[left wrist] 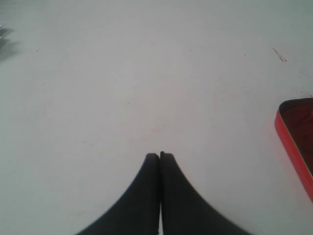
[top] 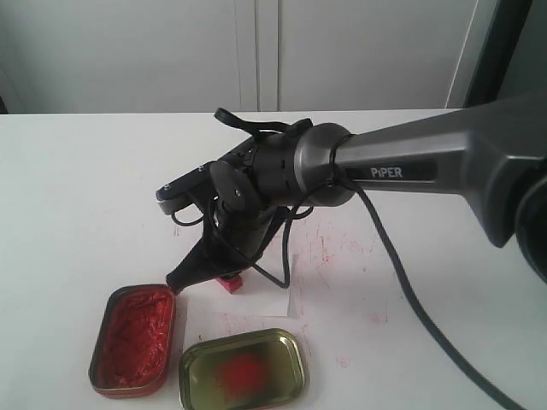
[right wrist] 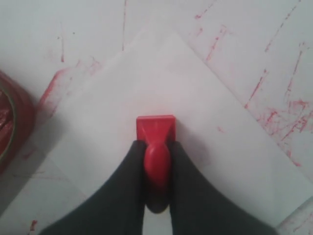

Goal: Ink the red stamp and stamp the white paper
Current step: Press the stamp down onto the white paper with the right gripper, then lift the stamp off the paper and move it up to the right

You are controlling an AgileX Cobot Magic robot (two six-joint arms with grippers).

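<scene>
The red stamp (right wrist: 155,128) is held by its knobbed handle in my right gripper (right wrist: 156,145), which is shut on it. Its square base points down onto the white paper (right wrist: 161,88), near the sheet's middle; I cannot tell whether it presses on the sheet or hovers just above it. In the exterior view the red stamp (top: 230,282) shows below my right gripper (top: 214,272), over the left part of the white paper (top: 272,295). My left gripper (left wrist: 160,155) is shut with nothing in it, above bare tabletop and outside the exterior view.
The oblong tin of red ink paste (top: 132,340) lies left of the paper, also as the tin (left wrist: 297,137) and the tin (right wrist: 10,122). A gold tray (top: 244,369) with a red smudge sits at the front. Red ink streaks (right wrist: 279,112) mark the tabletop.
</scene>
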